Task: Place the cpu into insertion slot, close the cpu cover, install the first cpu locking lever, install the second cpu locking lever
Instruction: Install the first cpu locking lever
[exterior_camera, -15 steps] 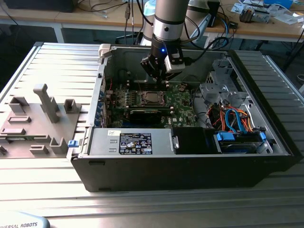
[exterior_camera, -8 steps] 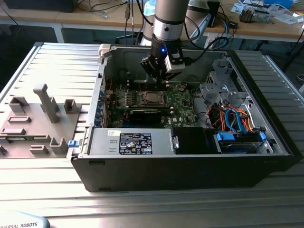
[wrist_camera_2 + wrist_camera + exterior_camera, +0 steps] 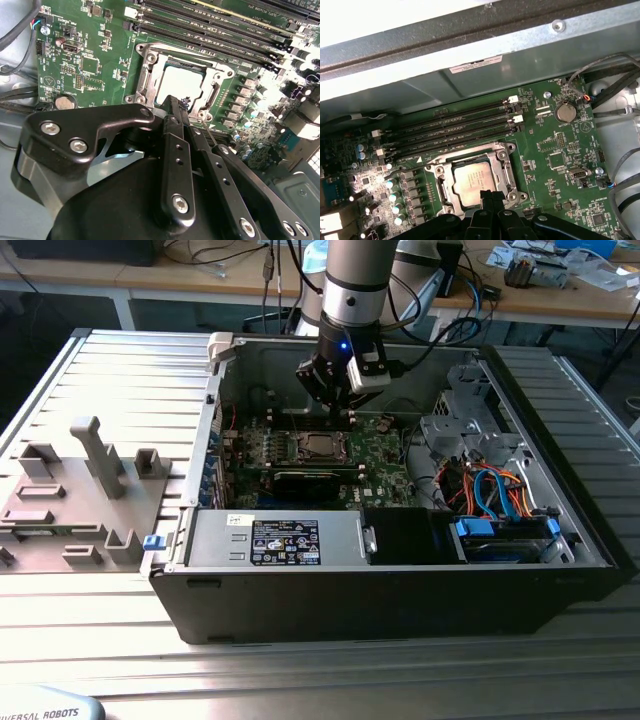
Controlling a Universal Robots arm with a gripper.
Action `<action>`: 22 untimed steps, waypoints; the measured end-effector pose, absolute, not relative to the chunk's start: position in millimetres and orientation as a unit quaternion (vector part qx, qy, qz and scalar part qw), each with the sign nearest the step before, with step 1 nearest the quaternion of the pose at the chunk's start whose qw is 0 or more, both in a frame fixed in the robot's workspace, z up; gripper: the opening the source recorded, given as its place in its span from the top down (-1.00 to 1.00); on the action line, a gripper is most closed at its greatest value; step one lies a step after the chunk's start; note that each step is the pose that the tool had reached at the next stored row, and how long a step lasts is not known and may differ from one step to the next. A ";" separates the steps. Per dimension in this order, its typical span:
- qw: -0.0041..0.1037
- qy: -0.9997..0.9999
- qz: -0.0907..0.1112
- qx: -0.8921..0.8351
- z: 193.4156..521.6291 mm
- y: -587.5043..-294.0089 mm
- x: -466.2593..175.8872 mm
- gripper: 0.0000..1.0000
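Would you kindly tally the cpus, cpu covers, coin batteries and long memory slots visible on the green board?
cpu: 1
cpu cover: 1
coin battery: 1
long memory slots: 8
Total: 11

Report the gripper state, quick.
Gripper: shut, nothing seen held, tips at the edge of the cpu cover.
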State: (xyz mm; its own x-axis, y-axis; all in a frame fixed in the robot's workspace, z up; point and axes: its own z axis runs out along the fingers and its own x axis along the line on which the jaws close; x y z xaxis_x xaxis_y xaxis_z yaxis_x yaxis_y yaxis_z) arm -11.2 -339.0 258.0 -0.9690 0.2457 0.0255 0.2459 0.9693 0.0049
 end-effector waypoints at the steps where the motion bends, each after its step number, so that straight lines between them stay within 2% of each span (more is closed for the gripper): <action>1: 0.012 -0.992 -0.004 -0.124 258.0 -339.0 -11.2 0.79; 22: 0.012 -0.993 -0.004 -0.118 258.0 -339.1 -11.2 0.79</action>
